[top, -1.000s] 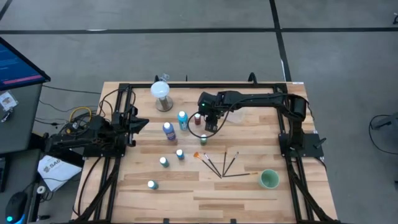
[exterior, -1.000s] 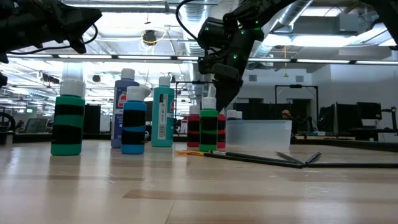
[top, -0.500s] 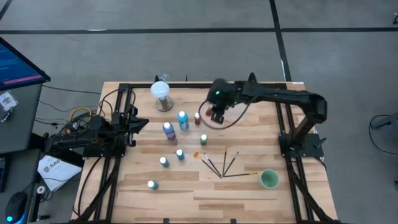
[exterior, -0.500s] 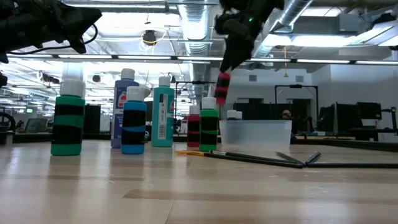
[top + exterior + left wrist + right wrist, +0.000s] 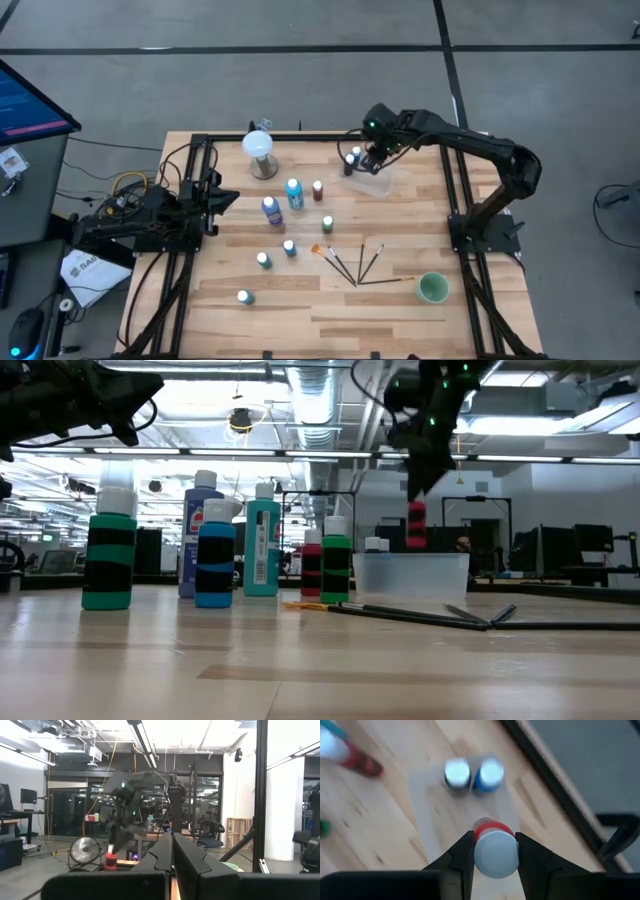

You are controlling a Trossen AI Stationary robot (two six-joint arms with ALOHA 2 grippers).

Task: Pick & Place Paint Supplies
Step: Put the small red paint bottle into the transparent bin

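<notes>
My right gripper (image 5: 373, 158) is shut on a red paint bottle (image 5: 416, 526) with a white cap and hovers over the clear plastic container (image 5: 378, 182) near the table's far right. Two capped bottles (image 5: 457, 772) stand inside that container. Several more bottles stand upright on the table's middle: a blue one (image 5: 272, 209), a teal one (image 5: 294, 192) and a dark red one (image 5: 318, 189). Thin dark paintbrushes (image 5: 356, 263), one orange-tipped (image 5: 316, 250), lie flat nearby. My left gripper (image 5: 226, 198) is shut and waits at the left edge. My right gripper pinches the red bottle at its white cap (image 5: 495, 856) between both fingers (image 5: 463, 856), coming from above and pointing down. The bottle hangs upright below the fingers, lifted clear, its base above the container's rim (image 5: 415, 557).
A white globe on a round base (image 5: 259, 150) stands at the far edge. A green cup (image 5: 432, 288) sits near the right front. Three small bottles (image 5: 263, 260) stand toward the near left. Black frame rails (image 5: 462, 215) run along both sides.
My right gripper has lifted the red bottle from beside the dark red one in the table's middle and carried it up and toward the far right, ending over the clear container. The bottle now hangs clear of the table.
</notes>
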